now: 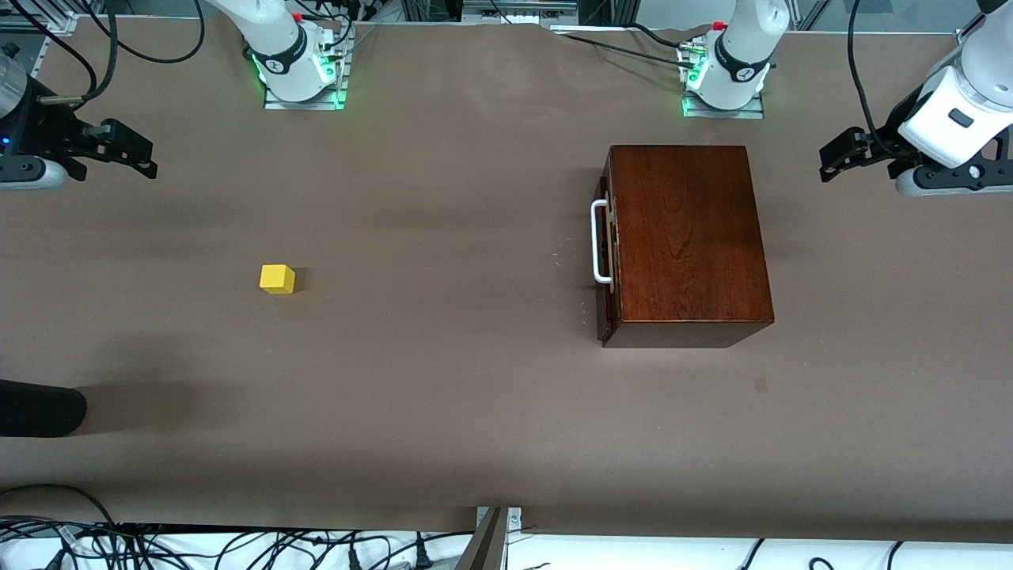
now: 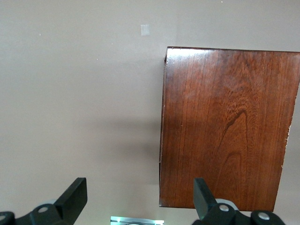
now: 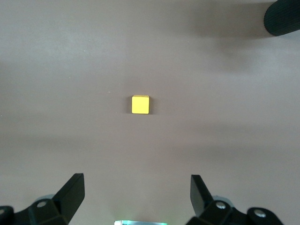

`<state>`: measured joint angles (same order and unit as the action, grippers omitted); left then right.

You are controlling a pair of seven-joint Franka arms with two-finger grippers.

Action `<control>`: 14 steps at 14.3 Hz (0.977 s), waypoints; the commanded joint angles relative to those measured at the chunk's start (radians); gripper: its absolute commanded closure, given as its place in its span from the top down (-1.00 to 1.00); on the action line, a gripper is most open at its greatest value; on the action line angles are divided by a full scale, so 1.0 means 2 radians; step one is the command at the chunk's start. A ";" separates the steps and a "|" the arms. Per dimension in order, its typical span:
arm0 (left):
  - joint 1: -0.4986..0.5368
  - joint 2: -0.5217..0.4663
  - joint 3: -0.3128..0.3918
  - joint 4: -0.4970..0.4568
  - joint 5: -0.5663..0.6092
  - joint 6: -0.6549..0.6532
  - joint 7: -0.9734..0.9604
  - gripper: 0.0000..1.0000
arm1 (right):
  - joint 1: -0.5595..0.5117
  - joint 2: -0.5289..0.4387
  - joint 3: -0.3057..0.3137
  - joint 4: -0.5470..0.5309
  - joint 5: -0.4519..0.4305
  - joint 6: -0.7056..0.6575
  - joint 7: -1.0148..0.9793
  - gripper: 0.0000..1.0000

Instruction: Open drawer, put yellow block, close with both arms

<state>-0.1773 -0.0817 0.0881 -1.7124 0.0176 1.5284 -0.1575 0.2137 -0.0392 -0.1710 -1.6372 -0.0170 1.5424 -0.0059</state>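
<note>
Lying clear of right hand (image 3: 136, 194): yellow block (image 3: 140, 104)

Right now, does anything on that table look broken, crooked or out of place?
Nothing stands out. The wooden box sits flat with its drawer shut, and the yellow block rests alone toward the right arm's end. The left gripper and right gripper wait open above the table's ends.

Both arms are held raised and waiting at their own ends of the counter (image 1: 475, 396). The left hand (image 1: 831, 158) and right hand (image 1: 142, 154) are spread wide, nothing gripped.
</note>
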 commanded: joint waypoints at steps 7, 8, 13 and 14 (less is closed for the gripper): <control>0.001 -0.007 -0.003 0.000 -0.004 0.004 0.008 1.00 | -0.002 0.004 -0.001 0.006 -0.007 -0.005 -0.010 1.00; 0.001 -0.007 -0.003 0.000 -0.004 0.004 0.008 1.00 | -0.002 0.002 -0.001 0.005 -0.007 -0.006 -0.010 1.00; 0.001 -0.007 -0.003 0.000 -0.004 0.003 0.008 1.00 | -0.002 -0.003 -0.001 0.002 -0.008 -0.008 -0.012 1.00; 0.001 -0.007 -0.003 0.000 -0.004 0.003 0.008 1.00 | -0.002 -0.002 0.000 0.002 -0.008 -0.008 -0.012 1.00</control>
<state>-0.1774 -0.0859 0.0860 -1.7131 0.0176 1.5318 -0.1562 0.2124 -0.0329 -0.1740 -1.6337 -0.0191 1.5409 -0.0149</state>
